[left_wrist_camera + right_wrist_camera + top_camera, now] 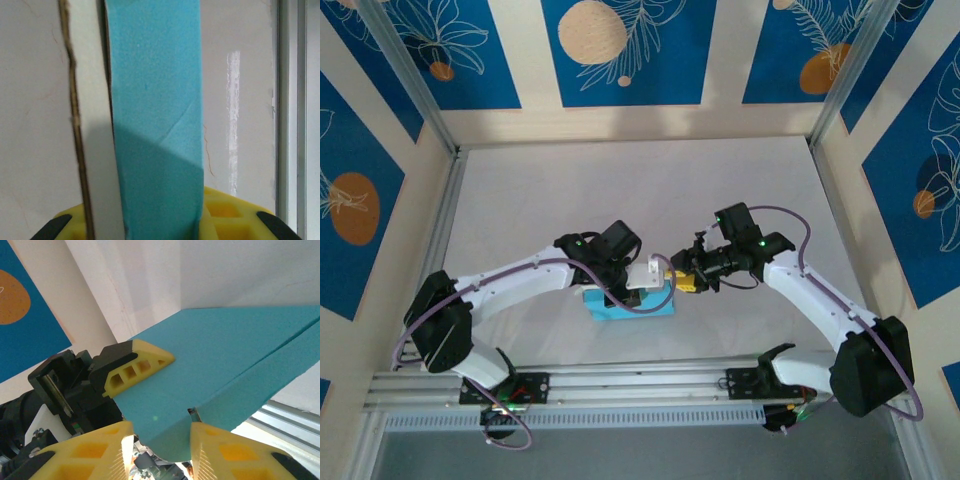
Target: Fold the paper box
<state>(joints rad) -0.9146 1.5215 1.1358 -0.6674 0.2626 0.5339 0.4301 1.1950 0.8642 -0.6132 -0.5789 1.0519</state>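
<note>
The paper box (628,303), light blue outside and white inside, is held just above the table between both arms. My left gripper (642,278) is shut on it. In the left wrist view a blue panel (155,125) and a white panel (92,125) rise from between the yellow fingers of that gripper (150,215). In the right wrist view one left finger (137,367) lies flat on the box's blue face (225,350). My right gripper (159,427) meets the box from the right (682,280). It is open, its fingers astride a rounded blue flap (165,435).
The white table (640,190) is walled by beige and blue patterned panels (620,50). A metal rail (640,385) with both arm bases runs along the near edge. Bare table lies behind the grippers.
</note>
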